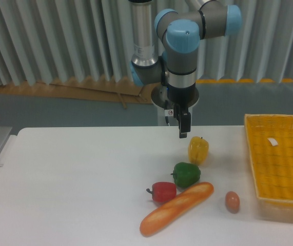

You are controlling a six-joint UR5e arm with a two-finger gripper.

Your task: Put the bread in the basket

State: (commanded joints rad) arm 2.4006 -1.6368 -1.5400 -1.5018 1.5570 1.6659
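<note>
1. The bread [177, 208] lies flat on the white table [74, 184], near the front edge. Its long axis runs diagonally, the lower end pointing front-left and the upper end pointing back-right toward the basket [282, 169].
2. A red pepper [162, 191] touches its upper-left flank, and a green pepper [187, 174] sits just behind its upper end.
3. A small brown egg [232, 201] rests just right of the upper tip, between bread and basket.
4. A yellow pepper [198, 149] stands farther back.
5. The basket sits at the table's right edge, a small white tag [273, 142] inside.
6. The gripper [183, 134] hangs above the table behind the yellow pepper, holding nothing; whether its fingers are parted I cannot tell.
</note>
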